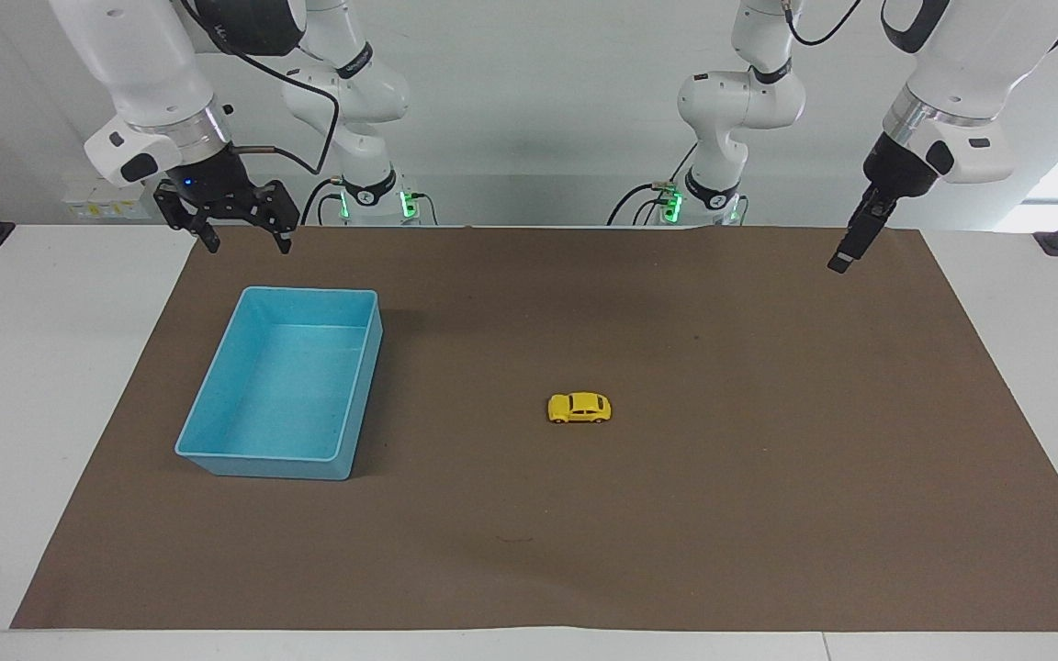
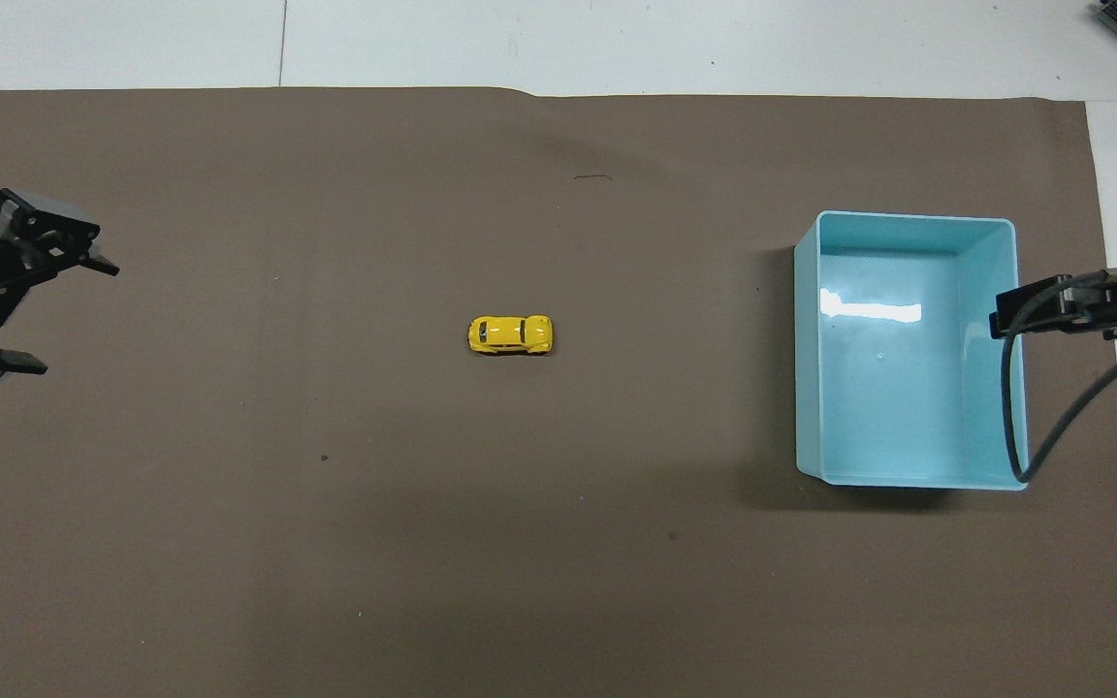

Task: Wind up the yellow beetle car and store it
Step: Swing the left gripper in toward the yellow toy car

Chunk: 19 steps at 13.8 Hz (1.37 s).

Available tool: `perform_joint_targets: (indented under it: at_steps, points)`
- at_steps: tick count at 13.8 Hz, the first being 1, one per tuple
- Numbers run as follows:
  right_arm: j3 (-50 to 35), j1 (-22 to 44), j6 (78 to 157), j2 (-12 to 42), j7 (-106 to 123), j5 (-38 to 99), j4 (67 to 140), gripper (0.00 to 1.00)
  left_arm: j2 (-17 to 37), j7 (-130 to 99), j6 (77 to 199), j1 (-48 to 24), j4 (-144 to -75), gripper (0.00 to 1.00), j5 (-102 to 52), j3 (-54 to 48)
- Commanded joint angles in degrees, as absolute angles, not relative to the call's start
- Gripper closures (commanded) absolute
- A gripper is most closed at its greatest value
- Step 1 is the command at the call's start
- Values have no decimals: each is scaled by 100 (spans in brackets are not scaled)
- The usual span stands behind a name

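Note:
The yellow beetle car point(image 1: 579, 408) point(image 2: 511, 334) stands on its wheels near the middle of the brown mat, with nothing touching it. My left gripper point(image 1: 843, 254) point(image 2: 72, 318) hangs open and empty over the mat toward the left arm's end, well away from the car. My right gripper point(image 1: 249, 242) hangs open and empty over the mat's edge, by the outer long side of the blue bin point(image 1: 283, 386) point(image 2: 908, 388). The bin is empty and lies toward the right arm's end.
A brown mat point(image 1: 768, 514) point(image 2: 326, 582) covers most of the white table point(image 1: 24, 386). A black cable point(image 2: 1034, 427) from the right arm loops over the bin's outer wall in the overhead view.

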State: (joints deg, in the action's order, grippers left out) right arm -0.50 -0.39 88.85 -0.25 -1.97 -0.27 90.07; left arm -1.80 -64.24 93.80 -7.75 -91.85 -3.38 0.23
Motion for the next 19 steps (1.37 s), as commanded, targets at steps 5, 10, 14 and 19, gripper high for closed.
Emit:
perform_joint_targets:
  at_steps: [5,10,14,19]
  points:
    - [-53,-97,8868,-26,-44,0,9026,0,228,-9375,10072,-1493,-9272,0,-396,70]
    - [-53,-97,8868,-26,-44,0,9026,0,789,-11158,10643,-1994,-9124,0,-396,70]
    - [-53,-97,8868,-26,-44,0,9026,0,1256,-11732,10696,-2381,-9088,0,-413,70]
    - [-53,-97,8868,-26,-44,0,9026,0,1766,-12225,11090,-2847,-9149,0,-422,62]
